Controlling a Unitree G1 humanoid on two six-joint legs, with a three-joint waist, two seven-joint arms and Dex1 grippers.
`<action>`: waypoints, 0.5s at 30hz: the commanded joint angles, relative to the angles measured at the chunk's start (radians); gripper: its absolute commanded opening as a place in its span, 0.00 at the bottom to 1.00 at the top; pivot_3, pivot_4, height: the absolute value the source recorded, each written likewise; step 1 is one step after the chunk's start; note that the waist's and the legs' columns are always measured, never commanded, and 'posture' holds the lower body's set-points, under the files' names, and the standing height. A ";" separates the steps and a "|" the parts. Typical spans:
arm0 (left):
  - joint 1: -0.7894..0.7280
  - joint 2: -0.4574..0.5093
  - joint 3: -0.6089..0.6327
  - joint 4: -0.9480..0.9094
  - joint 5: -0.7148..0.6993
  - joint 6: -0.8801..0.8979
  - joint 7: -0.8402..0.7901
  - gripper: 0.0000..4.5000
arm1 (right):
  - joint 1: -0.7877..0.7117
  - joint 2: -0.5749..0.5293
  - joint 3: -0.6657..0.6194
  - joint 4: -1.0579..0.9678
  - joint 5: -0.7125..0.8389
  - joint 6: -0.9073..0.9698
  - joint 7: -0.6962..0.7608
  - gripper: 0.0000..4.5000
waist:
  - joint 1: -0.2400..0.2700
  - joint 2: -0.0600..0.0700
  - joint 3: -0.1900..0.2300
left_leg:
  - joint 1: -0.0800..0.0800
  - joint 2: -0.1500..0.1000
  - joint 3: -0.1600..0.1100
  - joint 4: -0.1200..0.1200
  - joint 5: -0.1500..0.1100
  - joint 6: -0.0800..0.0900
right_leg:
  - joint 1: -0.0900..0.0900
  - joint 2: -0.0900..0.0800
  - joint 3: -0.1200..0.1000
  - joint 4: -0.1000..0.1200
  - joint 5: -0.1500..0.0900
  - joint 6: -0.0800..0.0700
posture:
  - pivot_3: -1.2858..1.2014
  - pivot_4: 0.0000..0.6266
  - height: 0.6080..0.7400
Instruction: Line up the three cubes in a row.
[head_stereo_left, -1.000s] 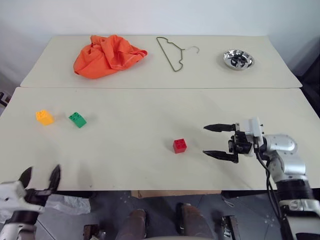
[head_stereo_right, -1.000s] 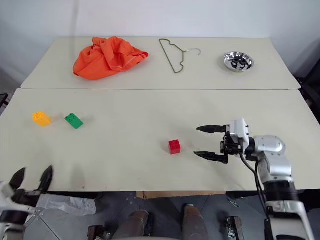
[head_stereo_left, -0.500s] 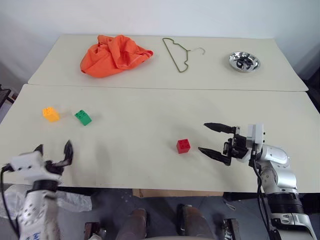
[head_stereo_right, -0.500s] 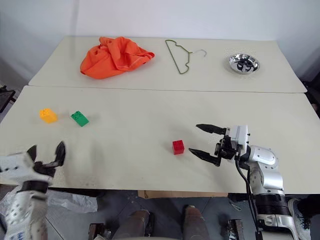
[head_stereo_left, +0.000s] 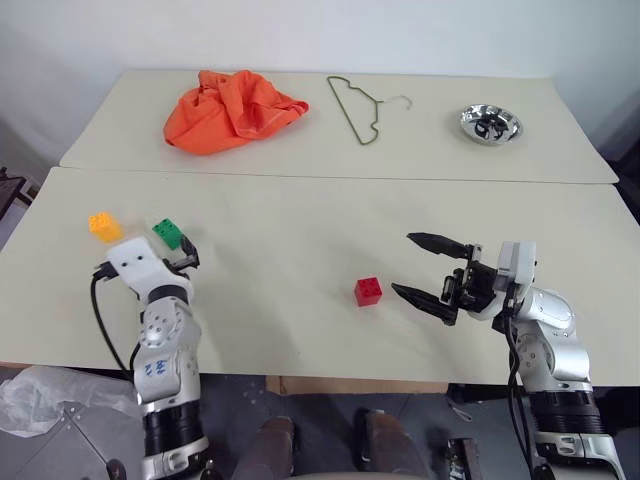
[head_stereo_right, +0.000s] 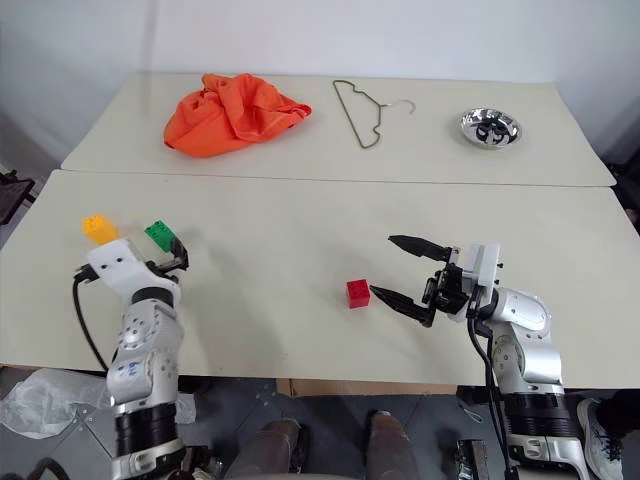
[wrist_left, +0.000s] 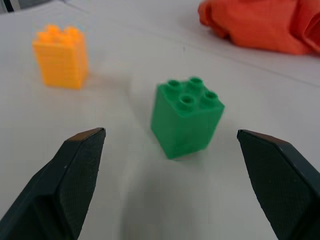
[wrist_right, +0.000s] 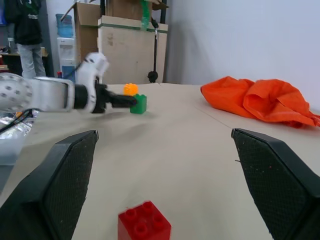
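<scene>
At the table's left, left gripper has reached green cube, fingers apparently wide, empty.

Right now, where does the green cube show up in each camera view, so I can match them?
Left eye: green cube, near table's left side, at the left gripper.
Right eye: same spot.
Left wrist: centre, between the open fingers.
Right wrist: far off, left of centre.
Shared landmark: yellow-orange cube beside it.

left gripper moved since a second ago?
Yes. The left gripper has come up from the table's near edge to the green cube, jaws open around it without touching; the yellow-orange cube stays beside.
</scene>
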 joint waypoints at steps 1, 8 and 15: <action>-0.062 0.009 -0.023 0.049 0.042 -0.037 0.015 1.00 | 0.015 -0.006 -0.002 -0.058 0.022 0.020 -0.013 1.00 | 0.000 0.000 0.000 | 0.000 0.000 0.000 0.000 0.000 0.000 | 0.000 0.000 0.000 0.000 0.000 0.000 | 0.52 0.24 1.00; -0.120 0.003 -0.033 0.129 0.106 -0.066 0.079 1.00 | 0.046 -0.004 0.005 -0.092 0.019 0.043 -0.029 1.00 | 0.000 0.000 0.000 | 0.000 0.000 0.000 0.002 0.000 0.000 | 0.000 0.000 0.000 0.000 0.000 0.000 | 0.52 0.24 1.00; -0.130 0.010 -0.014 0.156 0.094 -0.133 0.090 0.66 | 0.059 -0.011 0.003 -0.088 0.013 0.044 -0.034 1.00 | 0.001 0.000 0.000 | -0.001 0.000 0.000 0.002 0.000 0.000 | 0.000 -0.001 0.000 0.000 0.000 0.000 | 0.52 0.24 1.00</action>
